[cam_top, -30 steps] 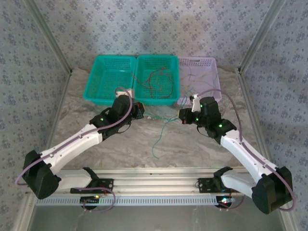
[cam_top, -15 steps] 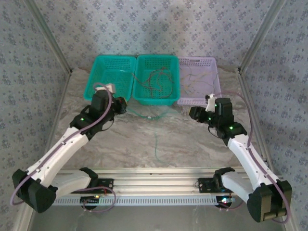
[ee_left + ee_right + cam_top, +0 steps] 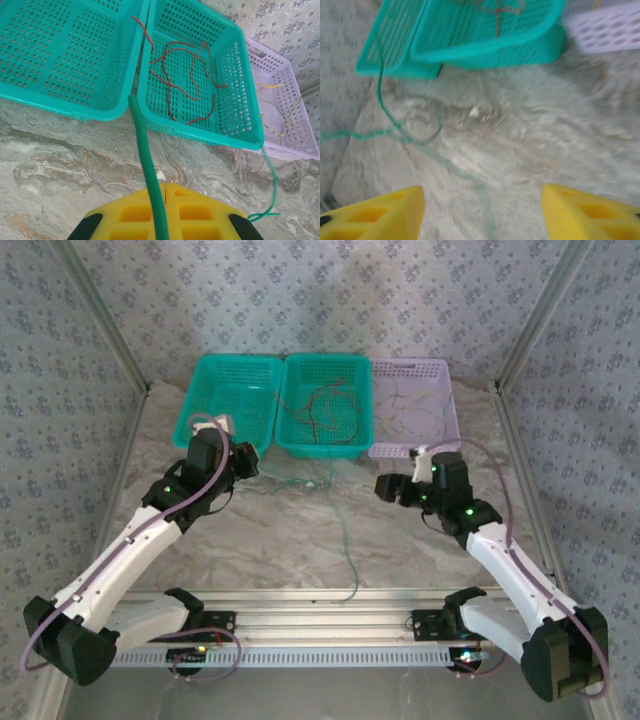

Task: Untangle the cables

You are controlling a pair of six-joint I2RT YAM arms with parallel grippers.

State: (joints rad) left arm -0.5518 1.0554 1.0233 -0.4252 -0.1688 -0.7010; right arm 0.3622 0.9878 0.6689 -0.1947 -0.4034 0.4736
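Marble table (image 3: 280, 535), green cable (image 3: 145, 150) (pinched)

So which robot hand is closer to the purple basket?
Right. The right gripper sits at the near edge of the purple basket; the left gripper is in front of the left teal basket, farther away.

High rear view over the table (image 3: 260, 540), two close low wrist views, middle teal basket (image 3: 320, 448) common to all

Marble table (image 3: 270, 540), three baskets (image 3: 322, 452), green cable (image 3: 347, 550)
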